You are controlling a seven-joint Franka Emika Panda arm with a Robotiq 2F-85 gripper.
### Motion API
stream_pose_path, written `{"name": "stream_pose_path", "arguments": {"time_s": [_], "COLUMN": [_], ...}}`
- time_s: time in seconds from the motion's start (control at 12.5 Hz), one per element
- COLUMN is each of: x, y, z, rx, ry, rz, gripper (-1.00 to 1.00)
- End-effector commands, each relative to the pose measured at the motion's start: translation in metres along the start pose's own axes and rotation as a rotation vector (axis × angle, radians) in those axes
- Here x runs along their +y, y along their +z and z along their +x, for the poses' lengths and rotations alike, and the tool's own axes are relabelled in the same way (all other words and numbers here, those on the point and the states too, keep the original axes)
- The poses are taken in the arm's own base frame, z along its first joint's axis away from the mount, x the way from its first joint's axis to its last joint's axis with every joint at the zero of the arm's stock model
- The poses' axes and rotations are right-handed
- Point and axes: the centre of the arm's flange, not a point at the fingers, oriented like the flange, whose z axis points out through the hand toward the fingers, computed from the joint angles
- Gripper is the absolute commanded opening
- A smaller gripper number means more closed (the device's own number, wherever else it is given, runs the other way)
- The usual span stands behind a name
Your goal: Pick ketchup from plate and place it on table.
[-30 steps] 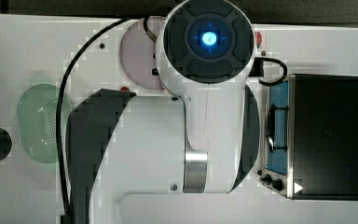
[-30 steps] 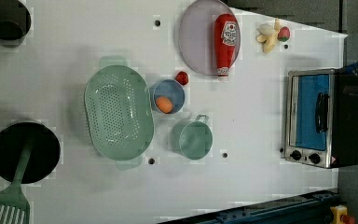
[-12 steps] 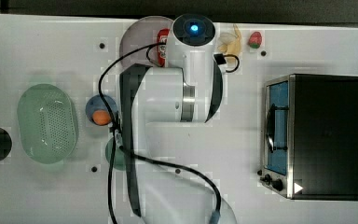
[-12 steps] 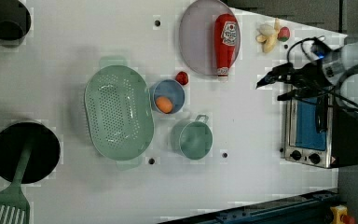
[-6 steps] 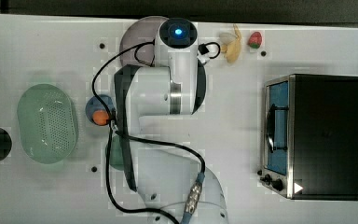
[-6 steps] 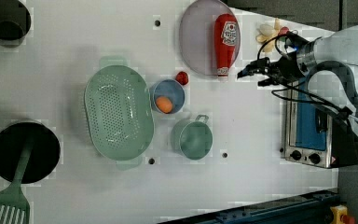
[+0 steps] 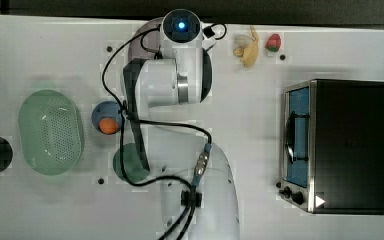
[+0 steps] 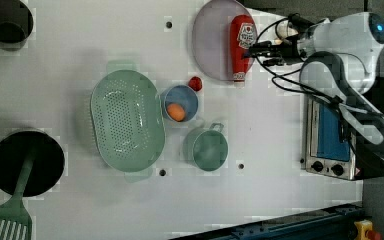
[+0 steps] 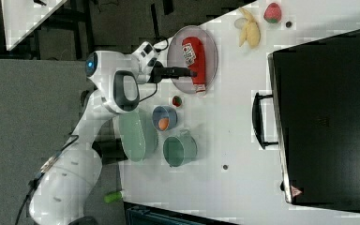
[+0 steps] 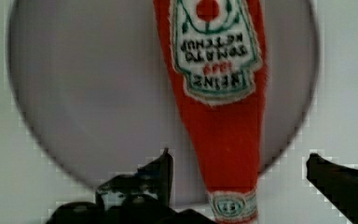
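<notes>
Red ketchup (image 10: 219, 126) label readable in wrist view, arm-covered in top view.

The arm (image 7: 180, 75) is white with dark grey joints, black cables, a silver ring and a blue light.

Robot lab dressed as mock kitchen. White worktop (image 8: 280, 140) with dark screw holes, bolted-rig style. White robot arm (image 7: 180, 75) with trailing black cables mounted at worktop edge. Kitchen props spread about: toaster oven (image 7: 337, 145), green colander (image 8: 126, 120), green mug (image 8: 207, 148), blue bowl (image 8: 179, 102), black pan (image 8: 25, 162) with spatula (image 8: 7, 220), toy banana (image 7: 247, 47), toy strawberry (image 7: 273, 42). Grey floor (image 9: 28, 122) beyond worktop.
</notes>
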Motion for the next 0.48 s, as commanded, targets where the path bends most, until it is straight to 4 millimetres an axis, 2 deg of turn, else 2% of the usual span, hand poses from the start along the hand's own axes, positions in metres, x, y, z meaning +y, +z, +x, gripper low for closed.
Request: {"name": "stream_pose_path", "arguments": {"time_s": [0.08,0.48], "x": [-0.007,-0.008], "y": [0.005,0.046], "z": [0.019,0.033], "rx": [0.070,0.091], "ry": [-0.057,-0.050], "rz": [0.002,0.017], "gripper": [1.00,1.00]}}
